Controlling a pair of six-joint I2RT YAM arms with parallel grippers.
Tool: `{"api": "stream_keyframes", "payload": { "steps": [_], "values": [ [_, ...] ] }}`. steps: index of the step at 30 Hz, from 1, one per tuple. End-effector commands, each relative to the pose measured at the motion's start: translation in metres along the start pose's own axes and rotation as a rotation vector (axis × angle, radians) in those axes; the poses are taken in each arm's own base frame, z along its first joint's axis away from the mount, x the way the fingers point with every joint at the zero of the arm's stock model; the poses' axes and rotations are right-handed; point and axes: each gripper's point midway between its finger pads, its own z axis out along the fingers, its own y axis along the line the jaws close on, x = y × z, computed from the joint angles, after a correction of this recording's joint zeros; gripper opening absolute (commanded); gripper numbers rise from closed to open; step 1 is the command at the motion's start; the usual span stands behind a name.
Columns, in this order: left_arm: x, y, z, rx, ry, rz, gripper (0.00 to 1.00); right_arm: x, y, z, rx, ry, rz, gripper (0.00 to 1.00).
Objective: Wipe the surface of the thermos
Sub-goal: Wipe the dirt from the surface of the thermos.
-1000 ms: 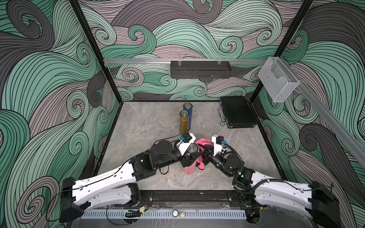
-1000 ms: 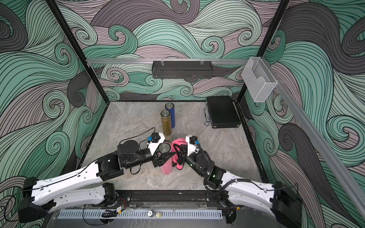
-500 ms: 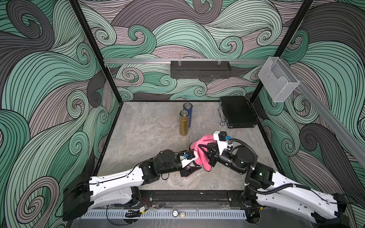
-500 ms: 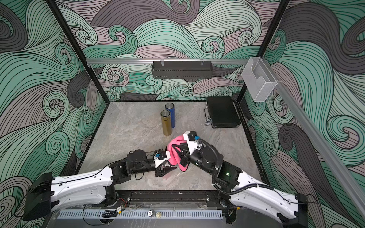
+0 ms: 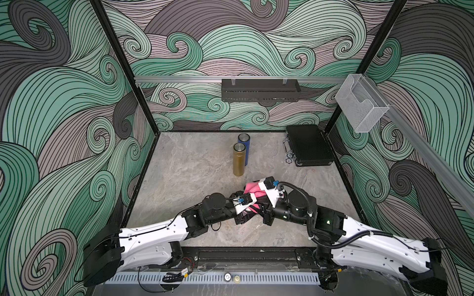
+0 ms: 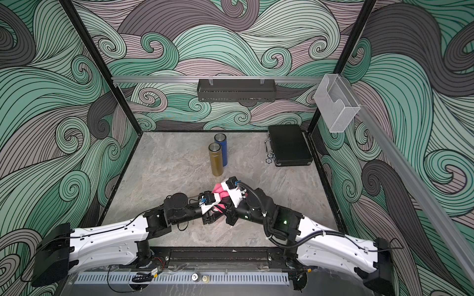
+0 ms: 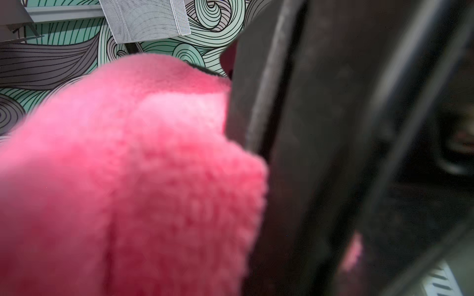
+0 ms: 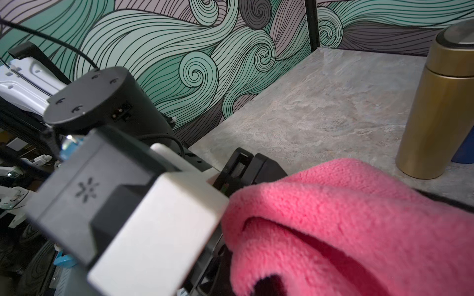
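Top views, thermoses: gold thermos (image 5: 238, 161) and blue thermos (image 5: 245, 143) standing upright just beside each other toward the table's (image 5: 192, 174) 12 o'clock edge; blue sitting at gold's 1 o'clock
Top views, cloth: pink cloth (image 5: 252, 188) bunching between the two wrists toward 6 o'clock; held up near the gold thermos, not touching it
Top views, left gripper (image 5: 243, 217): pointing toward 3 o'clock; jaws partly open, tips tucking under the cloth; cannot tell what is being held
Top views, right gripper (image 5: 259, 207): pointing toward 9 o'clock; jaws pinching fully together on the cloth
Left wrist: pink cloth (image 7: 128, 166) pressing against a dark blurred finger (image 7: 320, 128); smooth pink patch showing past it, thermos or cloth, cannot tell
Right wrist: pink cloth (image 8: 333, 217) draping over the jaws; gold thermos (image 8: 441, 115) standing upright beyond it
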Motion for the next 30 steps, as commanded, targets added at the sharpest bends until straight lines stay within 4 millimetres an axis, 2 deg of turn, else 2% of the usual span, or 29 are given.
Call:
{"api": "stream_keyframes", "payload": {
  "steps": [1, 6, 8, 15, 18, 23, 28, 30],
  "values": [
    [-0.059, 0.024, -0.013, -0.078, -0.216, -0.01, 0.0, 0.043, -0.01, 0.003, 0.029, 0.145, 0.065, 0.0],
    [-0.064, 0.021, -0.022, -0.056, -0.247, -0.012, 0.0, 0.049, -0.049, -0.008, 0.146, 0.16, 0.157, 0.0],
    [-0.067, 0.018, -0.023, -0.032, -0.252, -0.007, 0.0, 0.049, -0.056, -0.009, 0.173, 0.175, 0.157, 0.0],
    [-0.065, 0.006, -0.018, 0.045, -0.239, 0.013, 0.0, 0.04, 0.006, 0.011, -0.017, 0.245, 0.067, 0.0],
    [-0.064, 0.006, -0.019, 0.042, -0.256, 0.011, 0.0, 0.03, 0.014, 0.011, -0.054, 0.205, 0.072, 0.0],
    [-0.062, 0.011, -0.023, 0.029, -0.289, -0.02, 0.0, 0.025, -0.016, 0.004, 0.073, 0.174, 0.084, 0.0],
    [-0.059, 0.018, -0.027, 0.024, -0.324, -0.088, 0.0, 0.04, -0.056, -0.001, 0.233, 0.228, 0.116, 0.0],
    [-0.058, 0.023, -0.028, 0.011, -0.339, -0.123, 0.0, 0.046, -0.064, -0.005, 0.282, 0.256, 0.117, 0.0]
  ]
}}
